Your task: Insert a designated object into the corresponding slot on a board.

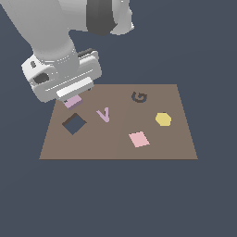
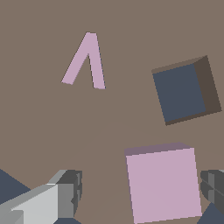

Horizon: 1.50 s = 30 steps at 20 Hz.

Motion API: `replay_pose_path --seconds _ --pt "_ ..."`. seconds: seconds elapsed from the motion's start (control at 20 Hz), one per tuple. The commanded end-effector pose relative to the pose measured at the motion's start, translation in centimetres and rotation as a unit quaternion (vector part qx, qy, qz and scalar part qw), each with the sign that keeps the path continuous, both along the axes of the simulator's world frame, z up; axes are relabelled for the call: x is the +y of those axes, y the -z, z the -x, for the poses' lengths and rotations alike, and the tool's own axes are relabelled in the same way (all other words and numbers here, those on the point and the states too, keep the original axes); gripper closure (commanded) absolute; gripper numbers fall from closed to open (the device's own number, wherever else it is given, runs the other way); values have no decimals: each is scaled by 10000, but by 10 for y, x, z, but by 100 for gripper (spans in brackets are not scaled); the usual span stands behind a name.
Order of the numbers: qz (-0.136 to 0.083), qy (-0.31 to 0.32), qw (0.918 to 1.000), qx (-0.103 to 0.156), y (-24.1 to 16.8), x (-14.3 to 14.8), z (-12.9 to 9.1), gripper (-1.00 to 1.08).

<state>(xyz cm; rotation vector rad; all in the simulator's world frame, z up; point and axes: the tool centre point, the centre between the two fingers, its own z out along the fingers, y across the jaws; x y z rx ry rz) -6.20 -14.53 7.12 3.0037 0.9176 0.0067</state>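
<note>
Lilac block [image 2: 162, 183] between tool [image 2: 140, 192] fingers, apart from slot [image 2: 180, 92].

- One large flat brown rectangular matte board [image 1: 176, 143]
- One dark navy square cut-out [image 1: 74, 123] in that board, turned like a diamond
- One small flat pale lilac-mauve square block [image 2: 164, 183]
- One lilac V-shaped flat piece [image 1: 104, 114]
- One salmon-pink square tile [image 1: 139, 139]
- One yellow hexagonal piece [image 1: 163, 119]
- One dark G-shaped mark [image 1: 139, 97]
- One white and grey robot arm [image 1: 46, 32], carrying one two-fingered gripper [image 2: 140, 192]
- Two dark grey fingertips [image 2: 70, 186] in the wrist view, one on either side of the block
</note>
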Motion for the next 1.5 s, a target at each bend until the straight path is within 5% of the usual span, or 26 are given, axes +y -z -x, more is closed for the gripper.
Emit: replay_pose_path --seconds 0.0,1.25,1.3,1.45 --pt "-1 -186 9998 4 6 -9 1 -92" --pt "3 -591 9982 22 41 -32 1 -92" --pt "3 -591 9982 22 41 -32 1 108" --pt "3 -591 9982 22 41 -32 1 108"
